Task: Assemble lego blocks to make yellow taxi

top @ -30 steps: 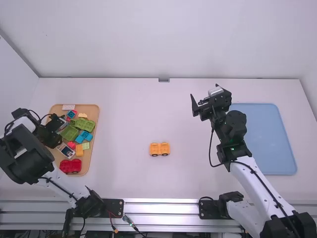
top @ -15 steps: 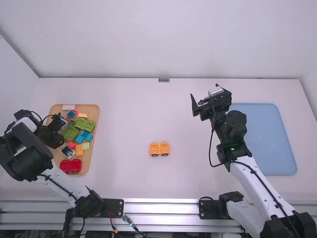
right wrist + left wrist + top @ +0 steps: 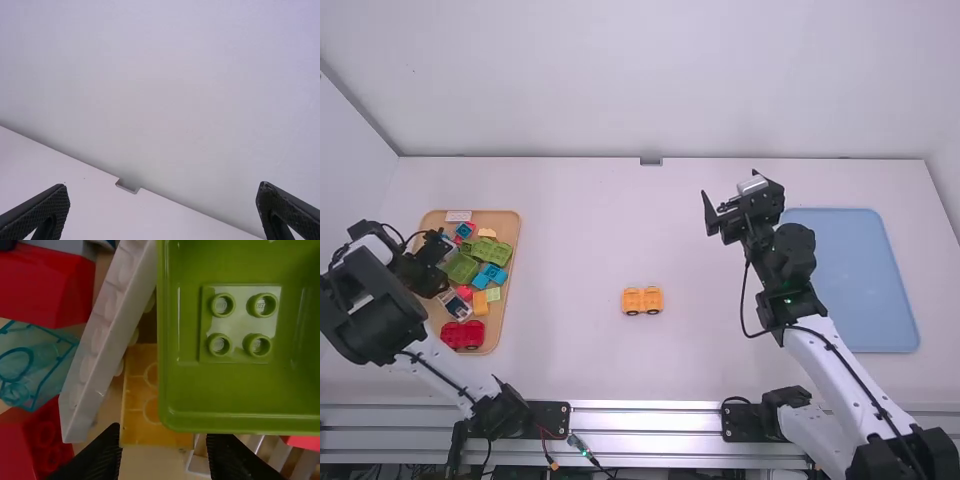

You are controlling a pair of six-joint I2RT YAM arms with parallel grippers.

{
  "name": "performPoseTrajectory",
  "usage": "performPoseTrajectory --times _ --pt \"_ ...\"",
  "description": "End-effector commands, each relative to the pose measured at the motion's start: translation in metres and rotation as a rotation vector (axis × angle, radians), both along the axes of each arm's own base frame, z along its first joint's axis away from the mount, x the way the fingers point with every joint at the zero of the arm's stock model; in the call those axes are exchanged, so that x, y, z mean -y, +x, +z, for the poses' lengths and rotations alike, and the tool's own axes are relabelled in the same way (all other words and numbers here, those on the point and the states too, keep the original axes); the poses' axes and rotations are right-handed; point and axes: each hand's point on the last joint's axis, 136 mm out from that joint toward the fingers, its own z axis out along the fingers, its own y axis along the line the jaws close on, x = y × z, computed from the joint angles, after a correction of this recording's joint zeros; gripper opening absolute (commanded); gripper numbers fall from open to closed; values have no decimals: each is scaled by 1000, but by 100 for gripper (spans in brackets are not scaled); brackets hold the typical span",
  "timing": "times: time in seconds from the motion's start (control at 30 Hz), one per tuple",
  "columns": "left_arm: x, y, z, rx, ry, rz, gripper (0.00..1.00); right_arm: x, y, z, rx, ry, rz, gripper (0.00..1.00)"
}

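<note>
Yellow taxi (image 3: pixel 652 295) sits around mid-table | left claw (image 3: pixel 438 281) down over the tan tray (image 3: pixel 502 318) on the left, fingers apart near an orange brick (image 3: pixel 137 412) | right claw (image 3: pixel 730 190) raised just right of centre, spread wide

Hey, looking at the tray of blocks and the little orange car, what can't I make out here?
- High view: part of the wooden tray, covered by the left arm.
- High view: stud detail on the orange car, too small.
- Left wrist view: the rest of the yellow-orange block, hidden by the green open-topped block.
- Left wrist view: the green block's far end and part of the studded red block, cut off by the edge.
</note>
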Motion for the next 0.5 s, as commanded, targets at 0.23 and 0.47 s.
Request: performPoseTrajectory --times 0.23,0.47 --pt "1 4 -2 7 -18 19 41 -1 2 19 37 16 -1 99" --pt "-3 3 -2 -4 -1 28 36 -1 3 19 37 16 -1 99"
